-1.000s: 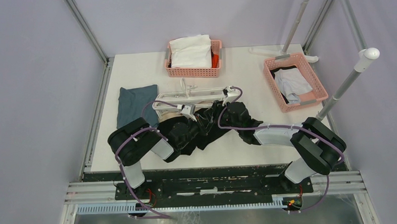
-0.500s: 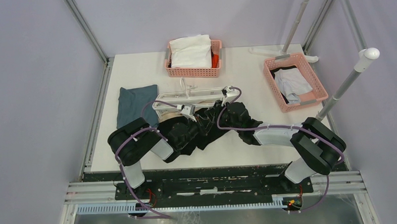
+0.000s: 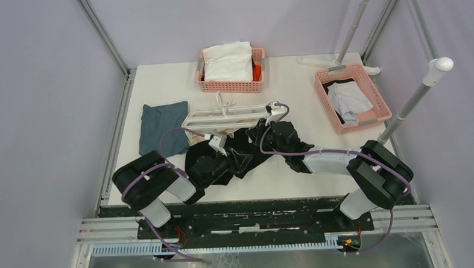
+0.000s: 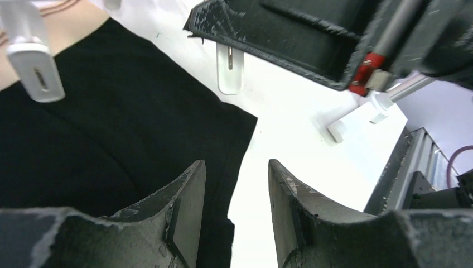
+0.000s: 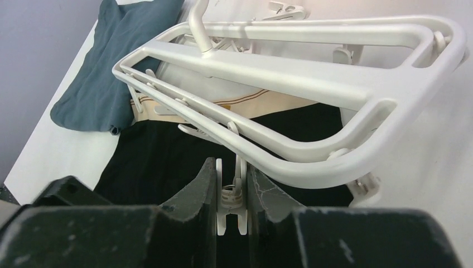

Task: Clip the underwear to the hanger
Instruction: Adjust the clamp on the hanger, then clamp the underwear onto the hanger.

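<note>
Pink basket (image 3: 230, 86) behind hanger (image 3: 239, 110), white garment (image 3: 227, 62) inside

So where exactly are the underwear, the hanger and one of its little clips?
underwear (image 4: 100, 134), left wrist view, the black leg fabric.
hanger (image 5: 290, 75), right wrist view, its middle rail.
clip (image 5: 230, 195), right wrist view, its spring middle.

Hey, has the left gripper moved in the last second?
Yes: the left gripper pulled back down the view and slightly left, farther from the far pink basket.
</note>
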`<action>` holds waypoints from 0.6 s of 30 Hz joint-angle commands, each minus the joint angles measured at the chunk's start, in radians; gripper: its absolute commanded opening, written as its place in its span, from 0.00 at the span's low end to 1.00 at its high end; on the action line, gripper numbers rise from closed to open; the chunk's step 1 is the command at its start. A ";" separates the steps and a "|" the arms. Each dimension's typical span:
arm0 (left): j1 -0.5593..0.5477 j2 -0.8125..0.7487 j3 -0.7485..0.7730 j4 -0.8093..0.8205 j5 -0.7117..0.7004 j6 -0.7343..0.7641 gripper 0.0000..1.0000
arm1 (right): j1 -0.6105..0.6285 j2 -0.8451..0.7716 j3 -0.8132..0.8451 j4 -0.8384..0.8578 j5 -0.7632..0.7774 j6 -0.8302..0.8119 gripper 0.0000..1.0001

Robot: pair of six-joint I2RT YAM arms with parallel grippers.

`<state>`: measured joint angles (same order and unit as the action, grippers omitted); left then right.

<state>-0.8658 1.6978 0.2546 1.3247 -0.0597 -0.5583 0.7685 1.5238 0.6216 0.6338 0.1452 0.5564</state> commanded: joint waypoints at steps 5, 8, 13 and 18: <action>-0.002 -0.338 0.002 -0.443 -0.114 0.041 0.52 | -0.013 0.001 0.056 0.097 0.006 -0.069 0.00; -0.002 -0.371 0.085 -0.644 -0.158 0.101 0.56 | -0.033 0.023 0.065 0.112 -0.039 -0.088 0.00; -0.002 -0.301 0.215 -0.796 -0.236 0.126 0.64 | -0.082 0.064 0.085 0.132 -0.115 -0.073 0.00; -0.001 -0.171 0.319 -0.833 -0.287 0.108 0.65 | -0.129 0.097 0.095 0.164 -0.172 -0.026 0.00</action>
<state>-0.8658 1.4471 0.4881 0.5808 -0.2649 -0.4908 0.6670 1.6127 0.6628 0.6769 0.0425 0.4965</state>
